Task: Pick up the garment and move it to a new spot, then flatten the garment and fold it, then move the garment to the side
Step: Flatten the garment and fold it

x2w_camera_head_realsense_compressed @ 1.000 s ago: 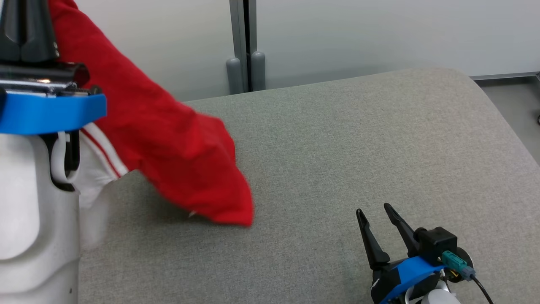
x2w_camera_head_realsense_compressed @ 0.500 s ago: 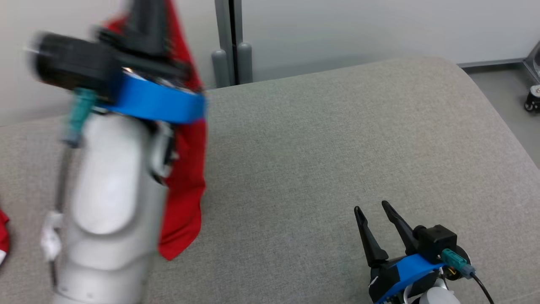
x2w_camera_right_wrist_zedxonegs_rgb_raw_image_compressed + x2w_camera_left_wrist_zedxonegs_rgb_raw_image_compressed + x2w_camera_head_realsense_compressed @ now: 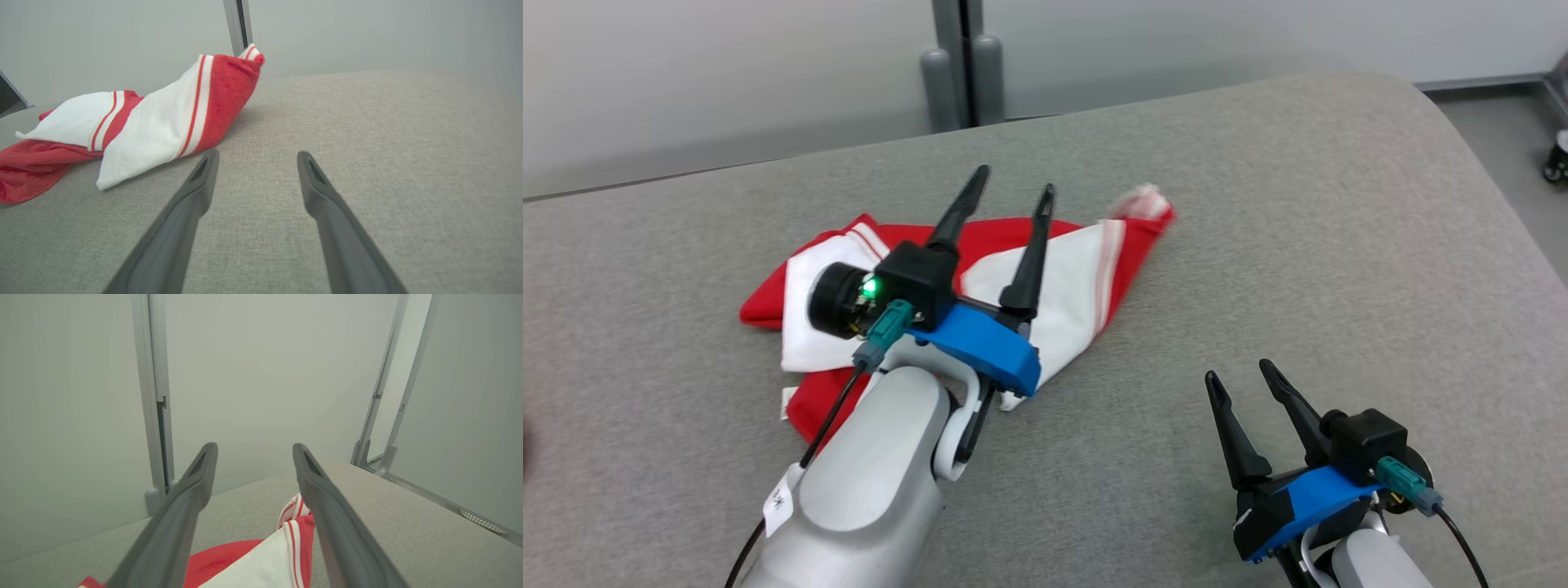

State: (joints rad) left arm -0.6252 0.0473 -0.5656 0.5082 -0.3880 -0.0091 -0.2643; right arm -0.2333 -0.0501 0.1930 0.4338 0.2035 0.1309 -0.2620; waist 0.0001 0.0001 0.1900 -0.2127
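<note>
Left gripper (image 3: 1013, 181) hovers spread wide and empty over the crumpled red-and-white garment (image 3: 1086, 261) (soft knit, striped bands) on a woven grey cushion (image 3: 1298, 204). Right gripper (image 3: 1240, 370) is open, empty; garment at its ten o'clock.

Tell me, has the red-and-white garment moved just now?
Yes: the garment hung in the air left of the grey post; now it lies crumpled on the cushion before that post.

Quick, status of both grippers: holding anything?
Left gripper: open, empty, over the garment.
Right gripper: open, empty.
</note>
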